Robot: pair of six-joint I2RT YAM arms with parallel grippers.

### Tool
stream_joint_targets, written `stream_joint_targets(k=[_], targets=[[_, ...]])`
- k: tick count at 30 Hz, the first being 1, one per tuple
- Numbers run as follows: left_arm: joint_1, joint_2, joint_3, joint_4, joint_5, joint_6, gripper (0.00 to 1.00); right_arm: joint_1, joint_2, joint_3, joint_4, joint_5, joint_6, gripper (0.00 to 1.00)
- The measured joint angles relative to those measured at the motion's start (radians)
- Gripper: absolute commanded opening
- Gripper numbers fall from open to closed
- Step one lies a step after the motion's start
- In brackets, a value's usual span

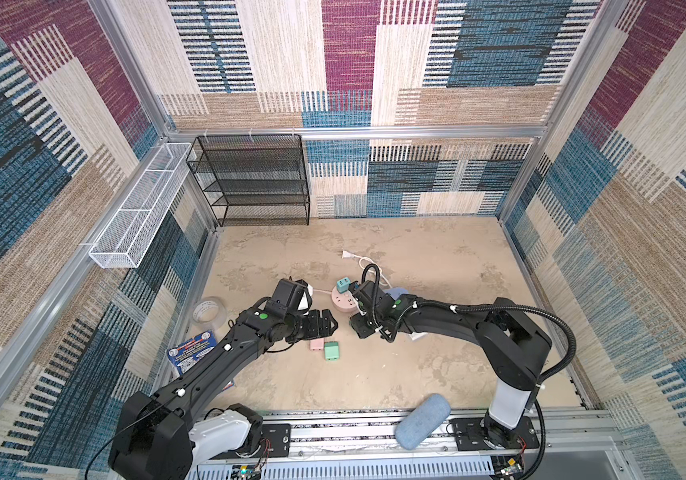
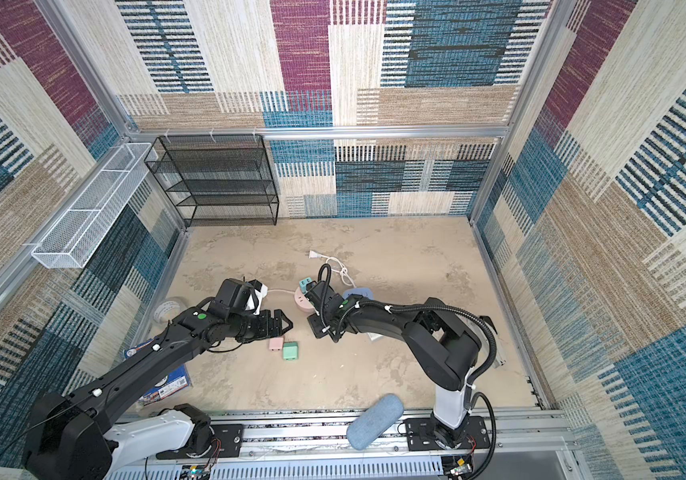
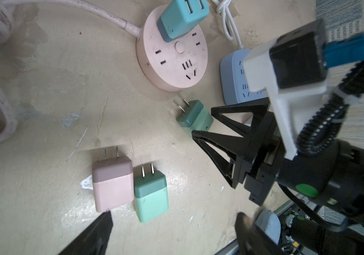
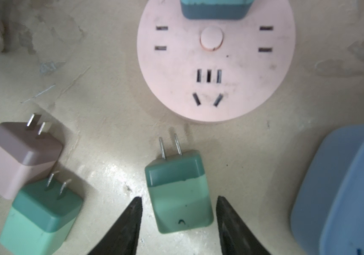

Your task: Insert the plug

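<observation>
A two-tone green plug (image 4: 178,189) lies flat on the table, prongs toward the round pink power strip (image 4: 216,66). My right gripper (image 4: 178,197) is open and straddles the plug's rear end, with a small gap at each finger. In the left wrist view the same plug (image 3: 195,116) sits by the right gripper's black fingers (image 3: 220,141). A teal plug (image 4: 214,8) stands inserted in the strip. My left gripper (image 3: 174,214) is open and empty, beside a pink plug (image 3: 112,185) and another green plug (image 3: 151,194). Both top views show both grippers (image 1: 335,326) (image 1: 357,328) near the strip (image 1: 343,300).
A blue power strip (image 4: 342,192) lies just beside the right gripper, its white cable (image 1: 357,259) behind. A tape roll (image 1: 208,313) and a booklet (image 1: 191,353) lie by the left arm. A blue padded cylinder (image 1: 422,422) rests at the front rail; a black mesh shelf (image 1: 249,178) stands at the back.
</observation>
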Motion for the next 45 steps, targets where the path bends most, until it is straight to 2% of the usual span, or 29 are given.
stream_joint_targets(k=[15,25,30,36,45], targets=[[0.100,-0.034,-0.069,0.059,0.131,-0.032,0.92,0.000,0.066,0.030,-0.011,-0.041,-0.027,0.49],[0.106,-0.053,-0.078,0.060,0.149,-0.032,0.92,0.000,0.023,-0.008,-0.005,-0.061,-0.032,0.25],[0.106,-0.034,-0.090,0.061,0.156,-0.028,0.92,0.025,-0.102,-0.106,0.024,-0.159,-0.100,0.16],[0.106,0.001,-0.108,0.103,0.216,-0.029,0.89,0.080,-0.232,-0.185,0.074,-0.274,-0.176,0.17],[0.106,0.001,-0.161,0.246,0.397,-0.063,0.80,0.116,-0.274,-0.165,0.101,-0.285,-0.206,0.17]])
